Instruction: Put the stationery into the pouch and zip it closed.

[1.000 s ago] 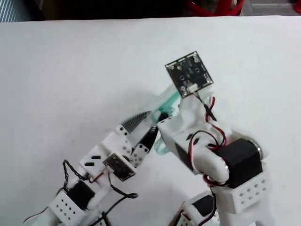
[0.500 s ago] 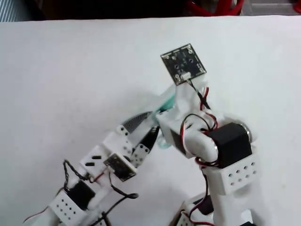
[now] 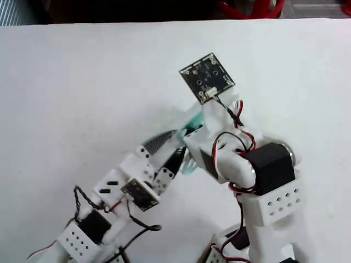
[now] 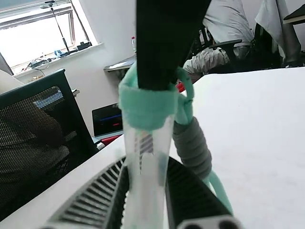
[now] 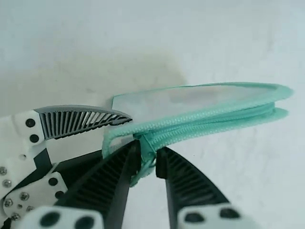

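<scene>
Where my two arms meet in the middle of the high view, the pouch point(image 3: 193, 118) is held up on edge over the white surface point(image 3: 82, 82). It is clear plastic edged with a mint-green zipper band point(image 5: 214, 117), and from above my right wrist covers most of it.

My right tool point(image 5: 147, 155) has its two black jaws nearly together. They pinch the green zipper at one end of the pouch, lower centre of the right wrist view, and the fabric fills the thin slit between them. From there the band runs toward the right edge of that frame, its two sides close together. I cannot tell whether they are zipped.

My left tool point(image 4: 145, 191) comes in from the lower left of the high view and is clamped on the pouch's end. The clear plastic stands squeezed between its ribbed jaws at bottom centre of the left wrist view. One black finger point(image 4: 167, 38) of the right tool comes down from the top of that frame onto the green band. A gray ribbed piece point(image 4: 193, 145) sits just beside it on a green loop.

I cannot tell what the pouch contains.
</scene>
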You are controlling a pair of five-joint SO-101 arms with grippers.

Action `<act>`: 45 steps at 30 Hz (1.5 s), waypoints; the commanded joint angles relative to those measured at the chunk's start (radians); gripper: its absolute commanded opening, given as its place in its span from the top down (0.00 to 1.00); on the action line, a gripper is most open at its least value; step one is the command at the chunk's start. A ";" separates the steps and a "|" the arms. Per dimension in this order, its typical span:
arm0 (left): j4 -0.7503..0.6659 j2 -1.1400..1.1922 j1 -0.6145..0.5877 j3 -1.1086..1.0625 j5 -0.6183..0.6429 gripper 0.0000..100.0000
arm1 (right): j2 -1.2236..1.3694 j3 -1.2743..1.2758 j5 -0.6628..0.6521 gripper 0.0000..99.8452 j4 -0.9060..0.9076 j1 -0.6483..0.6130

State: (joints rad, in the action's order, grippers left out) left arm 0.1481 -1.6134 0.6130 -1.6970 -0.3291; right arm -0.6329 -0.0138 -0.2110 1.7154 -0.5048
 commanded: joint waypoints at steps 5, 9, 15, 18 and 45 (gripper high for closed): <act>0.011 0.022 0.012 -0.002 0.006 0.98 | -0.205 0.029 -0.411 0.98 -0.002 -0.197; 0.011 0.022 0.012 -0.002 0.006 0.98 | -0.314 0.097 -0.476 0.98 -0.005 -0.269; 0.011 0.022 0.012 -0.002 0.006 0.98 | -0.366 0.187 -0.474 0.98 -0.004 -0.383; 0.011 0.022 0.012 -0.002 0.006 0.98 | -0.375 0.201 -0.477 0.98 -0.004 -0.381; 0.506 0.022 -0.367 0.483 0.155 0.98 | -0.375 0.786 0.249 0.78 -0.575 0.685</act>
State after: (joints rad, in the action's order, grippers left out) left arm 0.4826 -1.5934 0.3092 -1.4346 -0.1864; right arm -0.9981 0.5263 -0.0238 1.3088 0.1657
